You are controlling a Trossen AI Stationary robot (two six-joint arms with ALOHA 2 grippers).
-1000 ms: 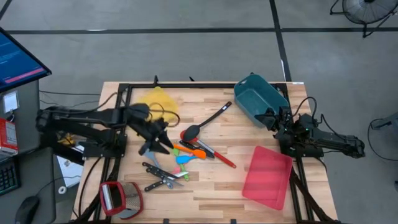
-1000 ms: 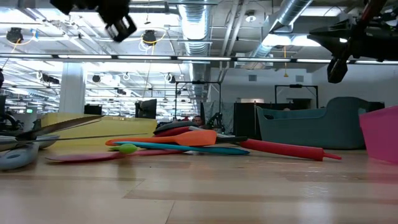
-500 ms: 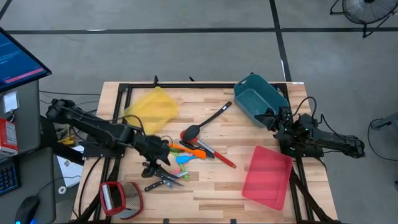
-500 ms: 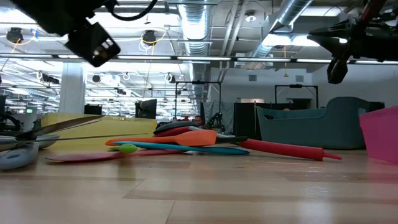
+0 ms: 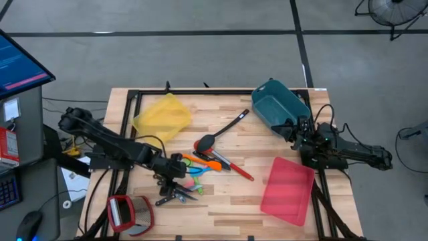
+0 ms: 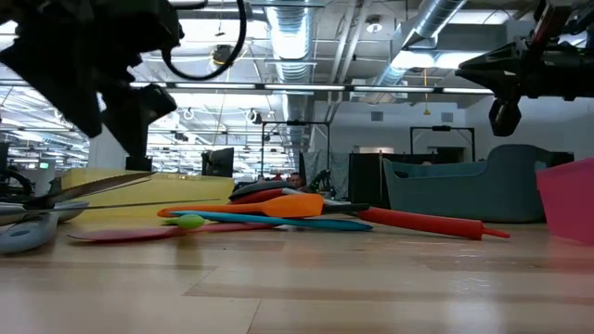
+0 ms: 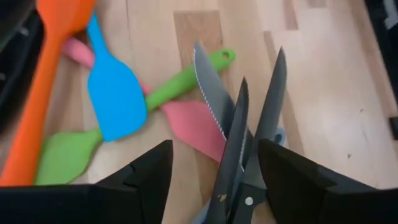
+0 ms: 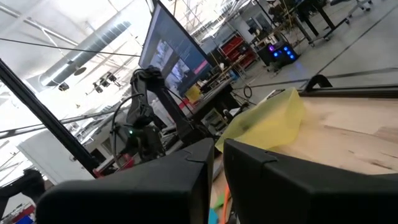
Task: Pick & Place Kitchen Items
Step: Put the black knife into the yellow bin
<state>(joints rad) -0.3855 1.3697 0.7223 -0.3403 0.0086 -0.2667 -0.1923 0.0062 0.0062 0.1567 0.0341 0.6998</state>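
The kitchen items lie in a pile at the table's middle: a black ladle, a red-handled tool, and orange, blue, green and pink spatulas. The black-handled knives lie just nearer. My left gripper hangs open above the knives, whose blades show between its fingers, with no touch seen. My right gripper is shut and empty, held high beside the teal bin.
A yellow bin lies at the far left. A red bin sits at the near right. A red-framed grey box grater lies at the near left corner. Bare wood shows along the near edge between them.
My left gripper has gone toward the table's near edge and down, from beside the yellow bin to just over the knives, and stays open. The utensils have not moved.
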